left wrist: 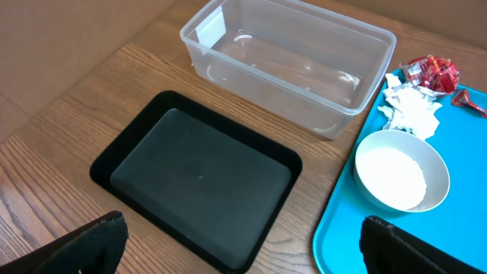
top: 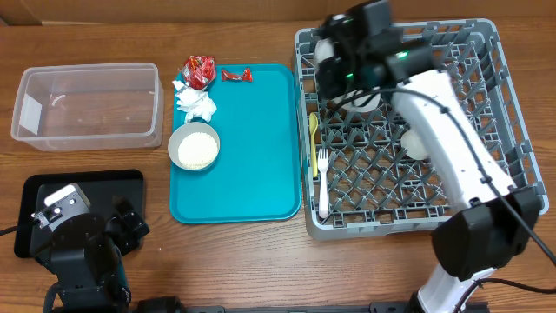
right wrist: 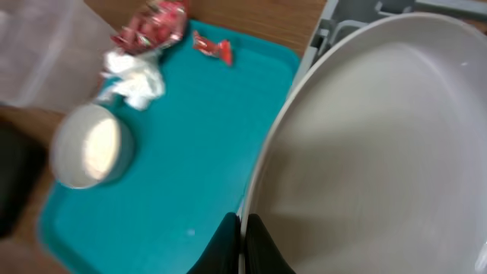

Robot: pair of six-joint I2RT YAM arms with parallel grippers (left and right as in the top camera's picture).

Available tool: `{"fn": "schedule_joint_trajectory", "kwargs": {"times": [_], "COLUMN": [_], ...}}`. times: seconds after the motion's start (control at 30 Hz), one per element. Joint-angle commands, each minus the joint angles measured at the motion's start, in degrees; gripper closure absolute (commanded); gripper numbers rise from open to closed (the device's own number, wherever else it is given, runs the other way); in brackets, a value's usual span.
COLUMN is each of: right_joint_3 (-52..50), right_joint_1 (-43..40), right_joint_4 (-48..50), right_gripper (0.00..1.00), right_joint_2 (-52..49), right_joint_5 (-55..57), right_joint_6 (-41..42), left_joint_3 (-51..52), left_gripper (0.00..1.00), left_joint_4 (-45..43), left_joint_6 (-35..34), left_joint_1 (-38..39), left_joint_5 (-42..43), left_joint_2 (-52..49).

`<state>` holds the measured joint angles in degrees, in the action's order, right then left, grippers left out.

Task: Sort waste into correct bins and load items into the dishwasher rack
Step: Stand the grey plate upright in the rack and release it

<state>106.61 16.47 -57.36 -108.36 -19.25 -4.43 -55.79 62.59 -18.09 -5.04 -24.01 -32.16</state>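
My right gripper (right wrist: 243, 228) is shut on the rim of a pale round plate (right wrist: 380, 152). It holds the plate over the back left corner of the grey dishwasher rack (top: 504, 130), as the overhead view shows (top: 337, 63). A yellow spoon (top: 314, 137) and a white fork (top: 322, 184) lie along the rack's left side. A small white cup (top: 414, 143) sits inside it. My left gripper (left wrist: 243, 247) is open and empty above the black tray (left wrist: 198, 175). A cream bowl of white grains (top: 194, 146), a crumpled napkin (top: 196, 104) and red wrappers (top: 198, 71) lie on the teal tray (top: 252, 148).
The clear plastic tub (top: 87, 104) stands at the far left, behind the black tray (top: 87, 184). A second small red wrapper (top: 235, 75) lies at the teal tray's back edge. My left arm covers part of the black tray in the overhead view.
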Motion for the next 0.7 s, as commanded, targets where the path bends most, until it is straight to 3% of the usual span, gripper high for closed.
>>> {"fn": "schedule_joint_trajectory", "kwargs": {"times": [0.0,0.2,0.67], "right_joint_3": [1.27,1.25,0.28], "right_joint_1": [-6.80,-13.49,-19.12], "right_joint_4": [0.13,-2.32,-3.13], "right_gripper": [0.96,0.96,0.96], "right_joint_2": [1.53,1.53,1.51], "right_joint_5": [-18.16,-26.56,-28.44], "right_joint_6": [0.20,-1.77,-1.31], "left_joint_3": [-1.05,-1.05,-1.05], "left_gripper": [0.00,0.00,0.00], "left_joint_4": [-0.17,-0.15,-0.15], "left_joint_6": [-0.79,-0.79,-0.79], "left_joint_1": [-0.63,-0.63,-0.63], "left_joint_5": [0.07,0.07,0.07], "left_joint_2": [-0.20,-0.20,-0.20]}}
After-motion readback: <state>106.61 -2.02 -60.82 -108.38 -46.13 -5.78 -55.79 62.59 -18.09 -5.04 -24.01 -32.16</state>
